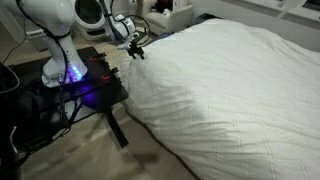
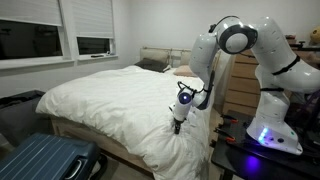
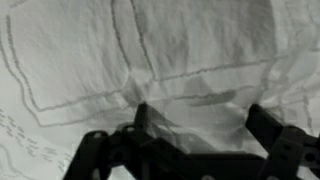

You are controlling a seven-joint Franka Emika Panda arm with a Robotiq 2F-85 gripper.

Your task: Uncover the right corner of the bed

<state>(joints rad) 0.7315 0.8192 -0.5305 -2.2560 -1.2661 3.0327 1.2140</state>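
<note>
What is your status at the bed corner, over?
Tool open, nothing held, tips down at the duvet. Bed corner not yet uncovered, duvet draped over it. No obstacle seen around the tool.

I see the bed [image 2: 152,53] covered edge to edge by a rumpled white quilted duvet [image 2: 105,95]. In both exterior views the duvet spills over the bed's side toward the floor [image 1: 85,160]. The bed corner [image 2: 178,140] beside the robot lies under bunched folds.
</note>
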